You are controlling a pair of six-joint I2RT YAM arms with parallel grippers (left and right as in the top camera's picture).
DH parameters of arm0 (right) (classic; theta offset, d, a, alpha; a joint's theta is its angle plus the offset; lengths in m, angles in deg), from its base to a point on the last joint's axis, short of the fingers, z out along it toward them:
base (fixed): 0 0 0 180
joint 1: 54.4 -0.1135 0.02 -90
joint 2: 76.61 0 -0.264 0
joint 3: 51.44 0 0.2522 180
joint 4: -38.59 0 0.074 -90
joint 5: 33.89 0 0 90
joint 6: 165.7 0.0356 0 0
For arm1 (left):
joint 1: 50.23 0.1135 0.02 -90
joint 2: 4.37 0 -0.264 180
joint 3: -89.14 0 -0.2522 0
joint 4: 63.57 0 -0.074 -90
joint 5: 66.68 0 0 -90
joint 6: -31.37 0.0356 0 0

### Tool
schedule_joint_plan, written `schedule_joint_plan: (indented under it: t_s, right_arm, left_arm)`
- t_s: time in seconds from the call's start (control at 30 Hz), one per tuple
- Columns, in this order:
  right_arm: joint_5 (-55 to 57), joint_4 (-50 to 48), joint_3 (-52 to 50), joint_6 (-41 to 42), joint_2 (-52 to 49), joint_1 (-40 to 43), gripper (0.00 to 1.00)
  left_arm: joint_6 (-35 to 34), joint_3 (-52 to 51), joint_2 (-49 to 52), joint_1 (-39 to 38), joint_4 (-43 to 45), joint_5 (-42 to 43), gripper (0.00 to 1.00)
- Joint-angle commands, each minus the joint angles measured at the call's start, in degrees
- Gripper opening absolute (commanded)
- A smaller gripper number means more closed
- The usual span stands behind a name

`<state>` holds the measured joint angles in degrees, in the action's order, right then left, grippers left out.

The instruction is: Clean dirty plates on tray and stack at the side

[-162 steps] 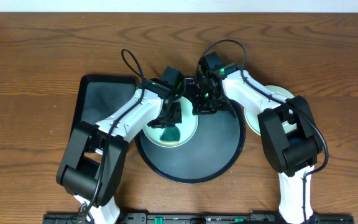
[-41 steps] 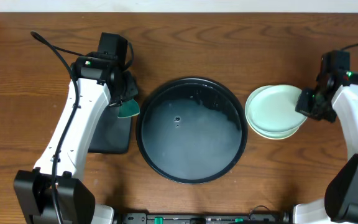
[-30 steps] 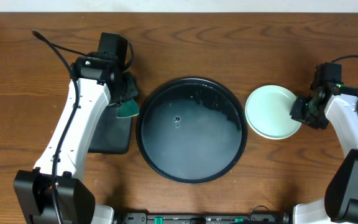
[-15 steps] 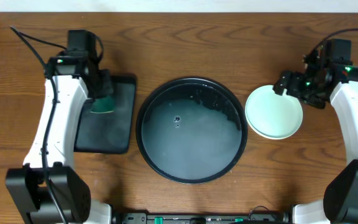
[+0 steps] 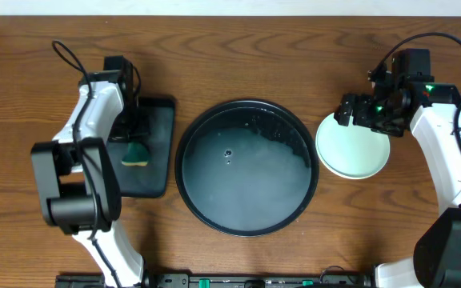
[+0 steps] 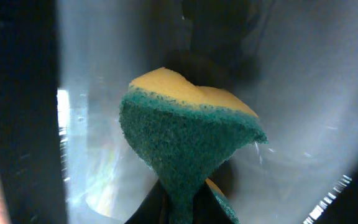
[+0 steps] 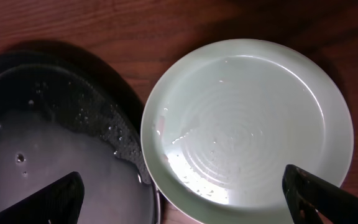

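Note:
The round black tray (image 5: 246, 166) lies mid-table with a wet film and nothing standing on it; its rim also shows in the right wrist view (image 7: 55, 130). To its right sits a pale mint-green plate (image 5: 352, 148) (image 7: 247, 124), wet, with a second rim showing under its near edge. My right gripper (image 5: 365, 114) (image 7: 182, 193) hovers open over the plate's far side, holding nothing. My left gripper (image 5: 135, 142) (image 6: 185, 208) is shut on a green and yellow sponge (image 5: 136, 153) (image 6: 185, 137) just above the rectangular tray.
A smaller rectangular black tray (image 5: 157, 172) lies left of the round tray, wet and shiny in the left wrist view. Brown wooden table (image 5: 246, 56) surrounds everything. Both arms' cables loop above the wrists.
The right gripper has opened, let go of the plate on the stack and lifted back. The left arm has carried the sponge from the round tray's edge over the rectangular tray.

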<state>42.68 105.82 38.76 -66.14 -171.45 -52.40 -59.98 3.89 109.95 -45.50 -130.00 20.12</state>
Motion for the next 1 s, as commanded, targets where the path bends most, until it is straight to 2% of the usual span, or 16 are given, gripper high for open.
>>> schedule_joint_plan:
  t_s: [0.0,0.03,0.1,0.13,0.23,0.43,0.6,0.73,0.8,0.83,0.97]
  right_arm:
    - [0.09,0.44,0.66,-1.11,0.76,-0.28,0.99]
    - [0.09,0.46,0.66,-1.11,0.76,-0.28,0.99]
    - [0.07,0.42,0.66,-1.11,0.76,-0.28,0.99]
    - [0.09,0.37,0.63,-1.11,0.76,-0.28,0.99]
    - [0.04,0.26,0.66,-1.11,0.76,-0.28,0.99]
    - [-0.37,0.26,0.66,-1.09,0.76,-0.28,0.99]
    - [-3.15,0.11,1.20,-1.11,1.51,-0.28,0.91]
    - [-4.52,1.27,3.41,-1.07,4.15,-0.31,0.90]
    - [-5.40,1.97,4.63,-1.07,6.29,-0.31,0.91]
    - [-5.90,2.36,5.35,-1.07,7.85,-0.31,0.99]
    - [-7.72,2.67,7.13,-1.05,14.56,-0.31,0.99]
  left_arm:
    - [0.70,-0.20,0.61,0.13,-0.04,-0.48,0.17]
    - [0.63,-0.13,0.39,0.13,0.07,-0.46,0.32]
    - [0.39,0.26,-0.24,0.13,-0.15,-0.46,0.54]
    - [0.24,0.72,-0.74,0.13,-0.50,-0.48,0.61]
    - [0.24,2.60,-2.67,0.13,-2.03,-0.48,0.69]
    - [0.22,6.58,-10.67,-0.13,-6.60,-0.44,0.70]
    - [0.26,6.78,-20.52,-0.46,-8.61,-0.31,0.71]
    - [0.24,6.78,-25.46,-0.42,-8.50,-0.26,0.73]
    - [0.24,6.78,-26.93,-0.42,-8.55,-0.28,0.73]
    - [0.24,6.78,-27.45,-0.42,-8.55,-0.28,0.73]
    - [0.24,6.78,-27.78,-0.42,-8.57,-0.28,0.74]
